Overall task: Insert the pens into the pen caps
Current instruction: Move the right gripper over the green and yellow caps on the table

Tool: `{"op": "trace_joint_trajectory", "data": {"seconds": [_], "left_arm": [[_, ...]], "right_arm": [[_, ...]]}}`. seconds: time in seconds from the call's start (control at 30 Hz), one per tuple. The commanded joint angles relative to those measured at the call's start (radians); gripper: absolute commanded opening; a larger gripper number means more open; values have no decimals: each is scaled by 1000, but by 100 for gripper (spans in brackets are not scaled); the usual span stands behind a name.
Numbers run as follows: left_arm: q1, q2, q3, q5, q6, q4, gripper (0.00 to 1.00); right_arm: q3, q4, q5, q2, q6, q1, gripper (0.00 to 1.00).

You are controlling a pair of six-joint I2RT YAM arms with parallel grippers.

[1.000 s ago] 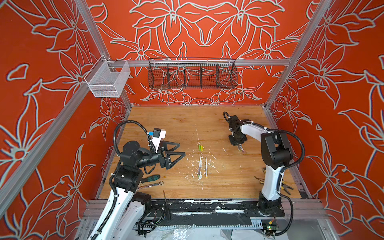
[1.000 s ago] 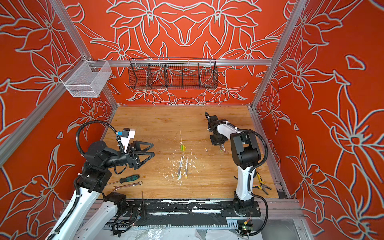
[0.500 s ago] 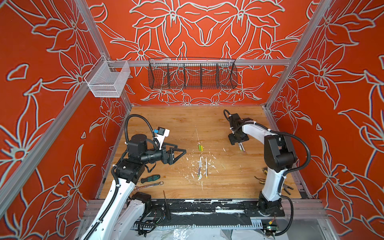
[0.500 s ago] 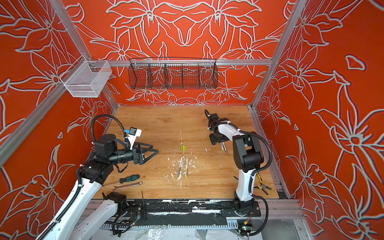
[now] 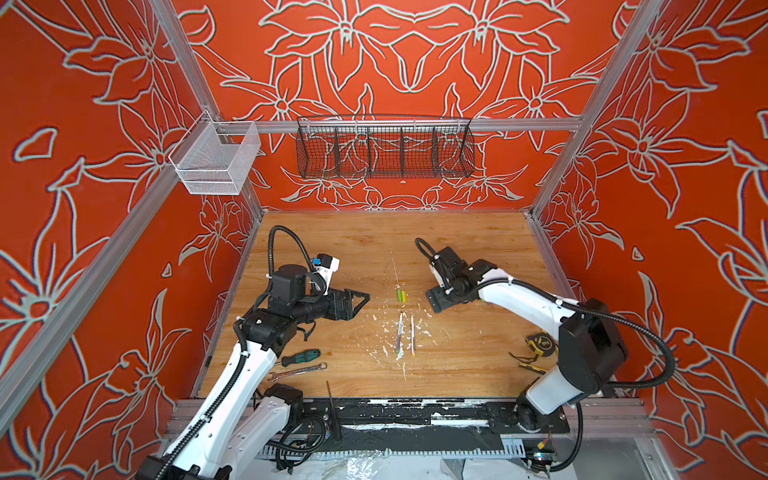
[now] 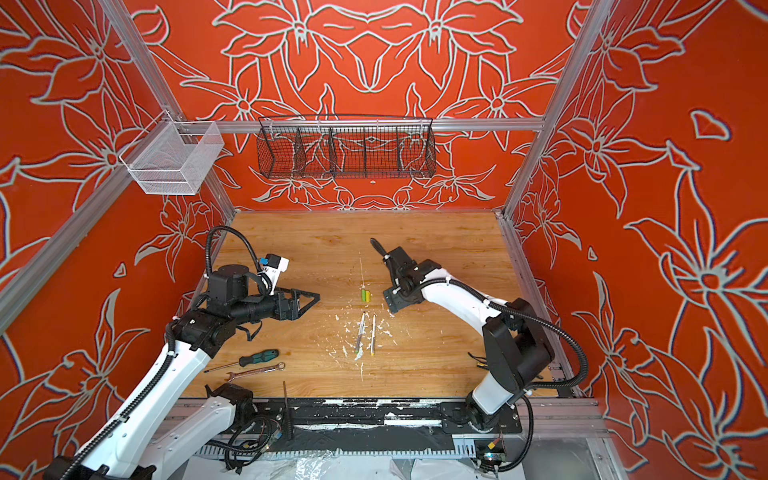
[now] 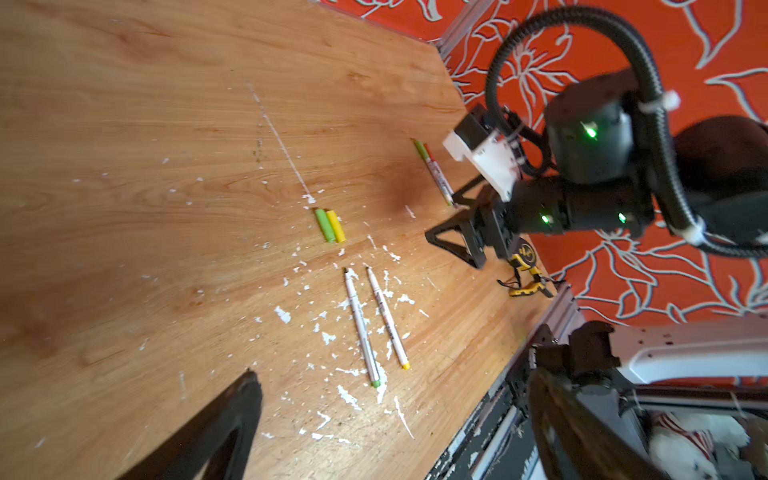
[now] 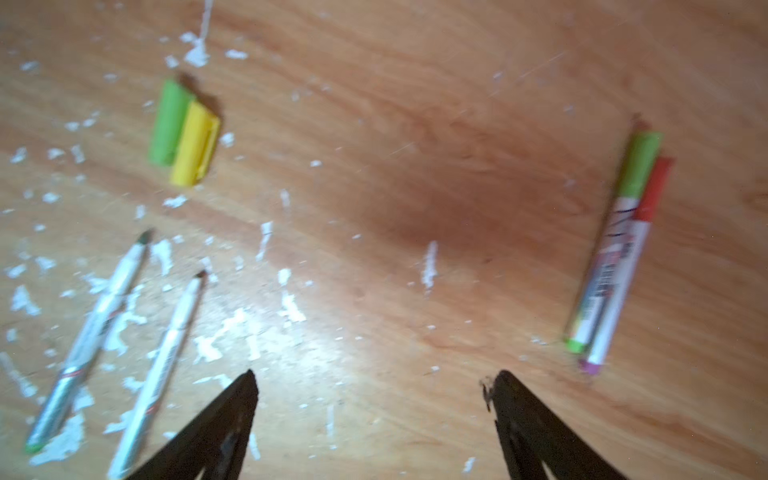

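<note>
Far left on the table we saw a green-handled screwdriver and a silver wrench, lying close tog. near the front edge. Behind them the left gripper hung over the wood w/ jaws spread wide and nothing btwn them (the left wrist view showed only bare board in the gap).

At centre were the loose caps: a green cap and a yellow cap, short stubby cylinders, parallel and touching side by side. Just nearer the front lay 2 uncapped pens, thin white barrels w/ printing. The green-ended pen lay left of the yellow-ended pen. They were almost parallel, close but apart, dark tips pointing toward the caps, among white flecks on the board.

Right of the caps the right gripper hung over the board, jaws wide apart & empty. Beside it, in the right wrist view, we noted 2 pens w/ caps on: the green-capped pen w/ a green tail and the red-capped pen w/ a purple tail, touching along their length. The right arm hid them in both top views. Far right sat a yellow-black tape measure.
</note>
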Motion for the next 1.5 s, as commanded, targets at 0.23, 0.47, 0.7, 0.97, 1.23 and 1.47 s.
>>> {"op": "trace_joint_trajectory", "data": {"seconds": [0.23, 0.47, 0.7, 0.97, 1.23, 1.47], "left_arm": [[-4, -20, 18, -100, 11, -35, 97], [-4, -28, 20, -101, 16, -48, 97], [-4, -33, 18, -106, 18, -55, 97], [-4, -38, 17, -102, 20, -58, 97], [-4, -34, 18, -99, 21, -58, 97], [-4, -32, 17, -95, 22, -55, 97]], "right_arm": [[-105, 161, -67, -15, 339, 180, 81], [3, 161, 1, 73, 349, 168, 60], [159, 150, -46, 218, 300, 102, 50], [286, 136, -78, 372, 273, 76, 43], [354, 114, -73, 446, 256, 68, 31], [362, 93, -55, 467, 251, 60, 28]]}}
